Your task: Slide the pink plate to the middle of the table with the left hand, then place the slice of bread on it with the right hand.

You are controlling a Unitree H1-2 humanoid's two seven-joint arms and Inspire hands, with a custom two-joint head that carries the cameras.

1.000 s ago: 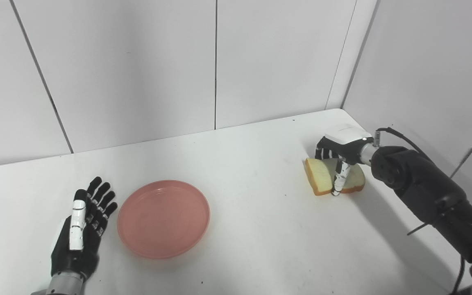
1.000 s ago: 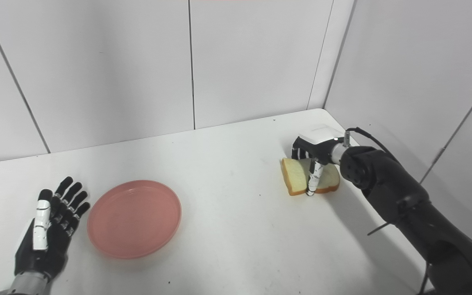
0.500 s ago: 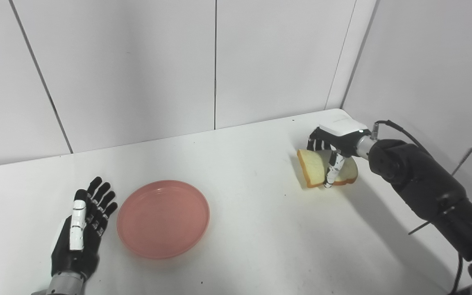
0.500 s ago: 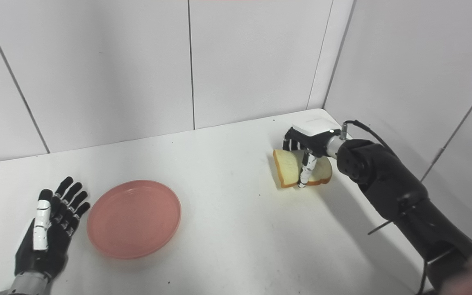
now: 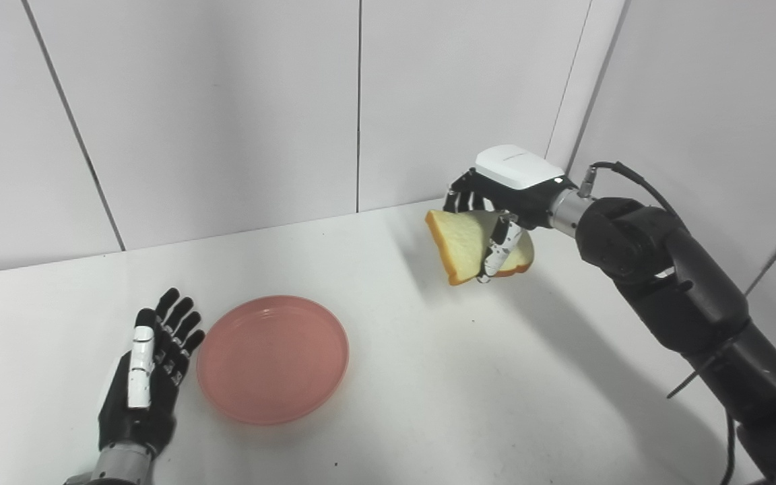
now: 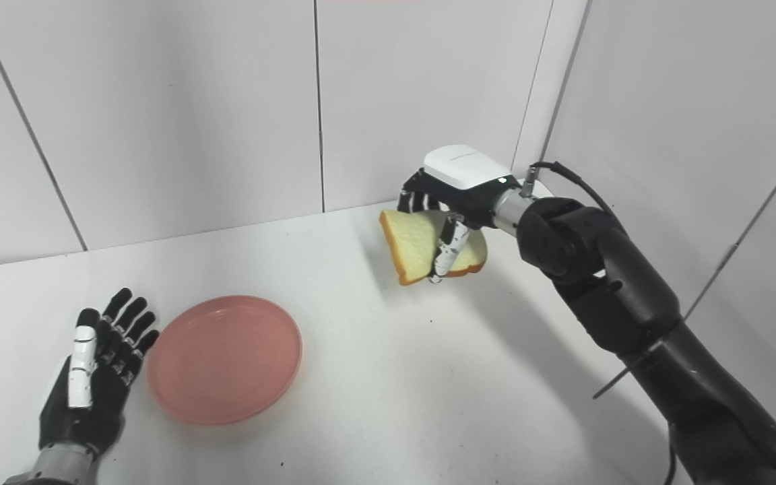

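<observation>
The pink plate (image 5: pixel 272 358) lies flat on the white table (image 5: pixel 428 377), left of its middle. My left hand (image 5: pixel 147 367) rests open beside the plate's left rim, fingers straight and pointing away from me, very near the rim. The slice of bread (image 5: pixel 463 244) hangs tilted in the air above the table's back right part, its cut face turned toward me. My right hand (image 5: pixel 504 192) is shut on the slice of bread, thumb across the front and fingers behind. The plate holds nothing.
White panel walls (image 5: pixel 226 101) close the table at the back and on the right, meeting in a corner just behind the right hand. My black right arm (image 5: pixel 684 296) runs in from the lower right, with a cable above its wrist.
The right hand has lifted the bread off the table and carried it up and to the left. The left hand and the plate stay put; the camera view shifted slightly.
</observation>
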